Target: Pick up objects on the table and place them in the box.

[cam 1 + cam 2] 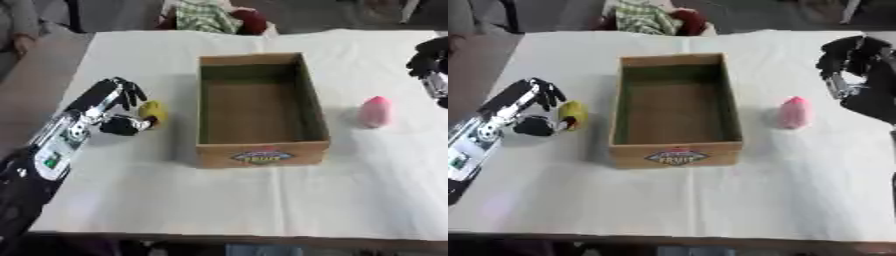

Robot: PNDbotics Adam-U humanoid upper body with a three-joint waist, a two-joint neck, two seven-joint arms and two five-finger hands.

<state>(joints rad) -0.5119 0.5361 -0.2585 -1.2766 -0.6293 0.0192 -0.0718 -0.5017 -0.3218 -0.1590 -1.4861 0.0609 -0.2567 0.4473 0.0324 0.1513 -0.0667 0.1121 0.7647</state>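
Left hand (112, 107) fingers curled beside, maybe touching, yellow object (153, 112) | box (261, 149) lies to your right | right hand (852, 62) curled, empty, near pink object (794, 112).

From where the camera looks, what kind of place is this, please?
Probably a lab or test room for robot handling. A table under a plain white cloth carries only an open cardboard box, a yellow object by the left robot hand and a pink object. The right robot hand waits at the edge.
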